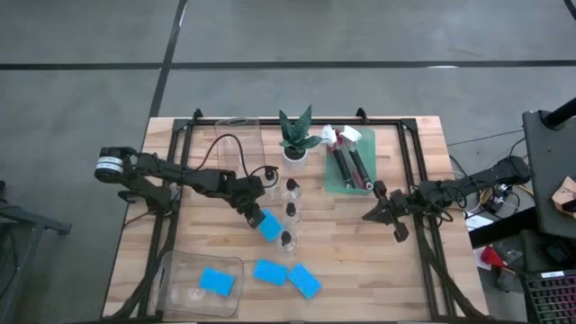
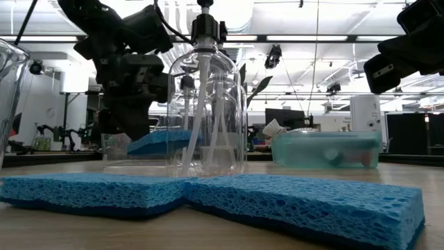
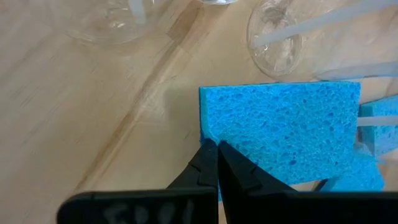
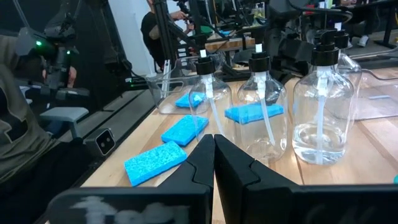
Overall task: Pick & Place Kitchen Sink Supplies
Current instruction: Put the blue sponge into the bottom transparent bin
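My left gripper [image 1: 255,214] [image 3: 216,149] is over the table's middle, shut on a blue sponge [image 1: 269,226] [image 3: 286,130] [image 2: 163,142]. Two more blue sponges [image 1: 269,271] [image 1: 304,281] lie flat on the table near its near edge. Another sponge [image 1: 216,282] lies in a clear tray [image 1: 175,292]. Several clear bottles with black pump caps [image 1: 291,209] [image 4: 261,106] stand upright in the middle. My right gripper [image 1: 385,211] [image 4: 214,144] hovers shut at the right, touching nothing. My left gripper has the blue sponge by a corner of its short edge [image 3: 208,134], pinched between the two fingers. The fingers slant down at it from the table's left side. In the low view the sponge sits tilted and off the table top.
A green tray [image 1: 349,169] [image 2: 326,149] holding dish brushes sits at the far right, beside a potted plant [image 1: 295,139]. An empty clear container [image 1: 238,135] stands at the far edge. One bottle [image 1: 286,238] [image 2: 207,104] stands just near-right of the held sponge.
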`<state>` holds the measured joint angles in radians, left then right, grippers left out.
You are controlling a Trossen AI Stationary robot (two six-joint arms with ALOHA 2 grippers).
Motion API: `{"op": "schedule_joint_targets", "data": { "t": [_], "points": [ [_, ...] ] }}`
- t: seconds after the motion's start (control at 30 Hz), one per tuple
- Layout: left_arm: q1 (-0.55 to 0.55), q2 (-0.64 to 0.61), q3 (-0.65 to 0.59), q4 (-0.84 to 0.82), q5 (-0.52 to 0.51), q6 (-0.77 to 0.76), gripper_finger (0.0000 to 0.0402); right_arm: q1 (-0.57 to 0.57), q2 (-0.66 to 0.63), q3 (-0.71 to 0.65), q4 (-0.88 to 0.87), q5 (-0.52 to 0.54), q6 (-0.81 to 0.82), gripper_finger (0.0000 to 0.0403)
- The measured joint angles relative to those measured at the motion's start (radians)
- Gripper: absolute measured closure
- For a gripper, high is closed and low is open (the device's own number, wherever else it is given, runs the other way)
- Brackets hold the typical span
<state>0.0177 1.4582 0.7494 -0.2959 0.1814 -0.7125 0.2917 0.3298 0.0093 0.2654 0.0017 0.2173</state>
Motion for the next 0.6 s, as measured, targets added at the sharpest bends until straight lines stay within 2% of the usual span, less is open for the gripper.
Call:
{"op": "schedule_joint_targets", "data": {
  "t": [0.17,0.3,0.4,0.6],
  "points": [
    [-0.001,0.001,0.000,-0.077,0.082,-0.020,0.0401,0.000,0.000,0.000,0.000,0.000,0.000,0.0394],
    [-0.011,0.002,-0.001,-0.147,0.097,-0.013,0.0401,0.000,0.000,0.000,0.000,0.000,0.000,0.0394],
    [-0.035,0.001,-0.001,-0.191,0.147,-0.015,0.0401,0.000,0.000,0.000,0.000,0.000,0.000,0.0394],
    [-0.059,0.001,-0.002,-0.240,0.149,-0.023,0.0401,0.000,0.000,0.000,0.000,0.000,0.000,0.0394]
  ]
}}
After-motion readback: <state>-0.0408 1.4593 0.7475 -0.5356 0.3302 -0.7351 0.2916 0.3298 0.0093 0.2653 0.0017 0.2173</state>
